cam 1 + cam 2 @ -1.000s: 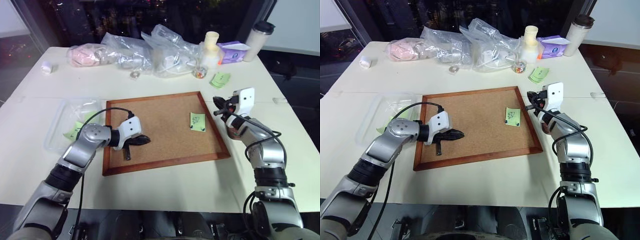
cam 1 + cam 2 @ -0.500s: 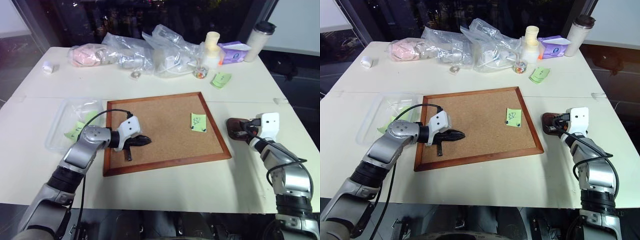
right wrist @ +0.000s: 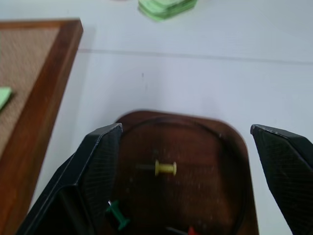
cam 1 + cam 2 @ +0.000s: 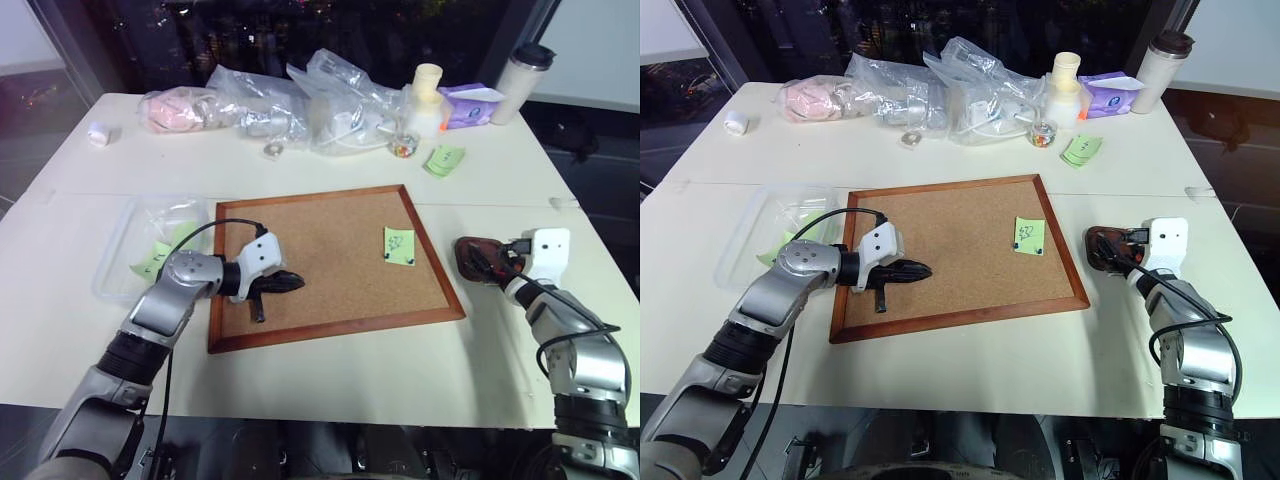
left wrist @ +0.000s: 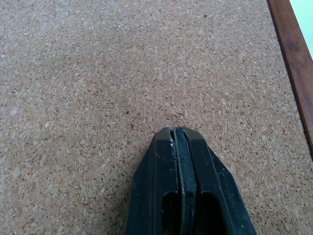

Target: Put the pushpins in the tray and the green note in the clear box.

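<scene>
White table (image 4: 330,375), dark windows behind; right hand (image 3: 188,161) open over tray (image 3: 232,147), left hand (image 5: 180,147) closed, empty. Mid-frame green note (image 4: 398,244): light, floppy, pinned; take an edge.

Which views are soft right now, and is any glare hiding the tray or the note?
Right wrist view: soft, the tray and yellow pin smeared. Left wrist view: crisp cork board. Eye views: even light, no glare on the green note.
</scene>
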